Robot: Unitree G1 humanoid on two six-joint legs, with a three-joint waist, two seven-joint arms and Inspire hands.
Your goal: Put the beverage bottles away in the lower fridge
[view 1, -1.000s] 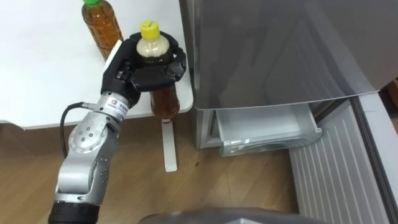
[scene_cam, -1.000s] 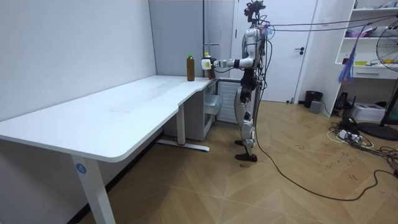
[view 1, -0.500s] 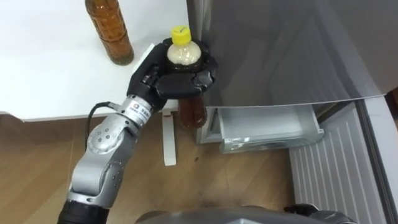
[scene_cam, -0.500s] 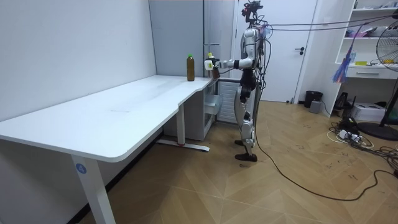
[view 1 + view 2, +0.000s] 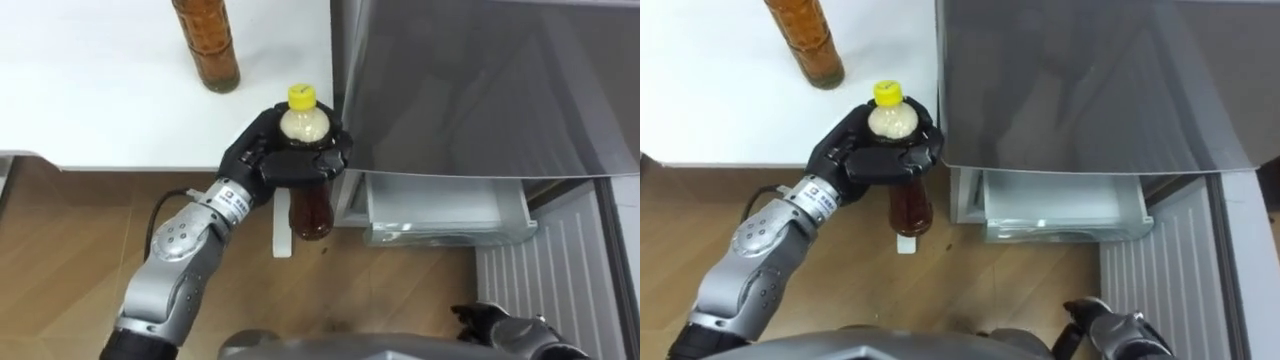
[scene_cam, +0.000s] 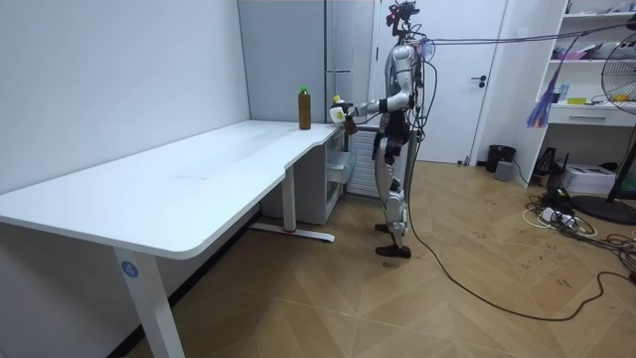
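My left hand is shut on a brown drink bottle with a yellow cap, gripping it round the shoulder. The bottle hangs upright in the air past the white table's corner, just left of the grey fridge. Below the fridge front, a pale lower drawer stands pulled out, right of the bottle. A second brown bottle stands on the table behind my hand. My right hand shows low at the bottom right. In the room view I stand at the table's end facing the fridge, bottle held out.
The ribbed inner face of the fridge door lies open at the lower right. A white table foot rests on the wooden floor under the held bottle. Open floor spreads to the lower left.
My left hand has lowered the yellow-capped bottle a little and drawn it right and nearer, still over the floor. The view has shifted, and my right hand has come in at the bottom.
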